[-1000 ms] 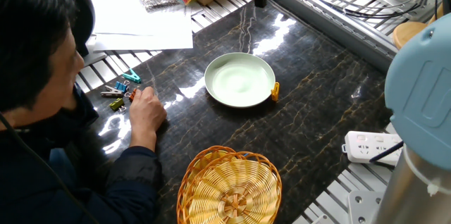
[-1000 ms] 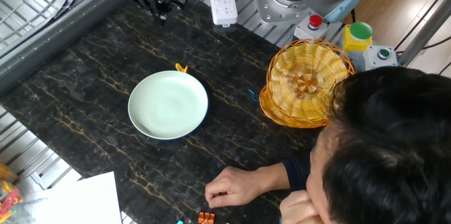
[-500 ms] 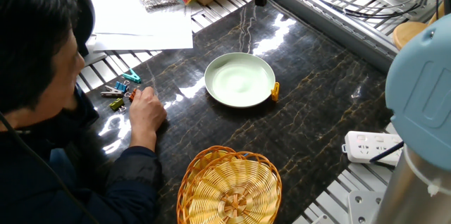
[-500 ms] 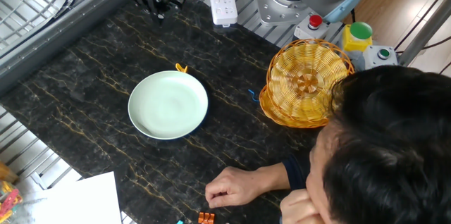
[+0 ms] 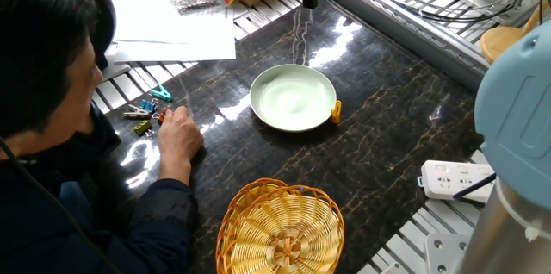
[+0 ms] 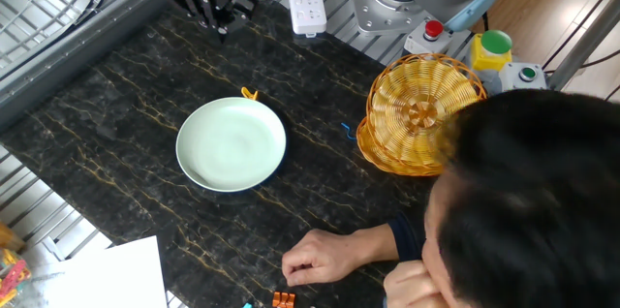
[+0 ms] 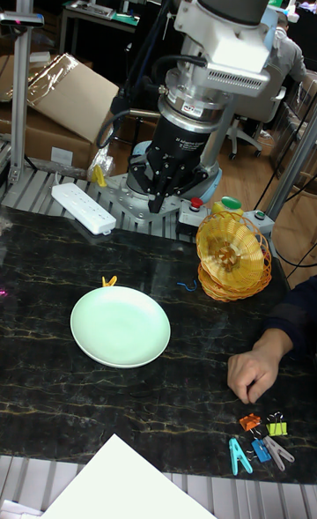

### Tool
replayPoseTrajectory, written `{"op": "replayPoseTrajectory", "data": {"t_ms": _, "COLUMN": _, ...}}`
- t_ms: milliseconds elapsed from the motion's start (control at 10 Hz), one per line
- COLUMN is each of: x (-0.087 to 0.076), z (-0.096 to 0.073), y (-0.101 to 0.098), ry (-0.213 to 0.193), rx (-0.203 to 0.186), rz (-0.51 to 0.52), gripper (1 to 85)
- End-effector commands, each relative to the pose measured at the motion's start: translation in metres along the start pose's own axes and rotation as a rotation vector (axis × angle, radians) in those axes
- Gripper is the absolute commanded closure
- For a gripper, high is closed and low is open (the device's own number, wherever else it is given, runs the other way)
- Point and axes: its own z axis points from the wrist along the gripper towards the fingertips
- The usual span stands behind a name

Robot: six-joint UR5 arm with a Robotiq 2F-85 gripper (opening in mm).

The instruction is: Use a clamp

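Jaws of the black two-finger gripper (image 6: 215,17) hang empty; I cannot tell their opening. I see the tiny yellow-orange plastic clamp (image 6: 250,94) well apart from them, toward the table middle, touching the rim of the pale green ceramic bowl (image 6: 231,143). Its long axis is unreadable.

Bench (image 5: 379,136) top is dark marble-look stone with gold veins, polished enough to throw glare. The bowl (image 5: 293,98) looks like smooth glossy ceramic or plastic, can't tell which. Basket (image 5: 280,231) is woven wicker, rough. Little yellow clamp (image 5: 336,112) looks like shiny plastic. Paper sheets (image 5: 172,24) are matt white.
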Motion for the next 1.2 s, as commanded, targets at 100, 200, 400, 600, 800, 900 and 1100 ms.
{"op": "replayPoseTrajectory", "data": {"t_ms": 100, "x": 0.000, "z": 0.078, "y": 0.010, "ry": -0.120, "rx": -0.060, "rz": -0.020, "gripper": 84.0}}
{"op": "replayPoseTrajectory", "data": {"t_ms": 200, "x": -0.001, "z": 0.082, "y": 0.006, "ry": -0.132, "rx": -0.047, "rz": -0.036, "gripper": 84.0}}
{"op": "replayPoseTrajectory", "data": {"t_ms": 400, "x": 0.016, "z": 0.082, "y": 0.004, "ry": -0.065, "rx": -0.043, "rz": -0.044, "gripper": 84.0}}
{"op": "replayPoseTrajectory", "data": {"t_ms": 600, "x": 0.048, "z": 0.082, "y": 0.002, "ry": 0.057, "rx": -0.035, "rz": -0.042, "gripper": 84.0}}
{"op": "replayPoseTrajectory", "data": {"t_ms": 800, "x": 0.053, "z": 0.081, "y": -0.018, "ry": 0.077, "rx": 0.041, "rz": 0.012, "gripper": 84.0}}
{"op": "replayPoseTrajectory", "data": {"t_ms": 900, "x": 0.054, "z": 0.081, "y": -0.015, "ry": 0.083, "rx": 0.031, "rz": 0.032, "gripper": 84.0}}
{"op": "replayPoseTrajectory", "data": {"t_ms": 1100, "x": 0.052, "z": 0.093, "y": -0.012, "ry": 0.063, "rx": 0.007, "rz": 0.004, "gripper": 84.0}}
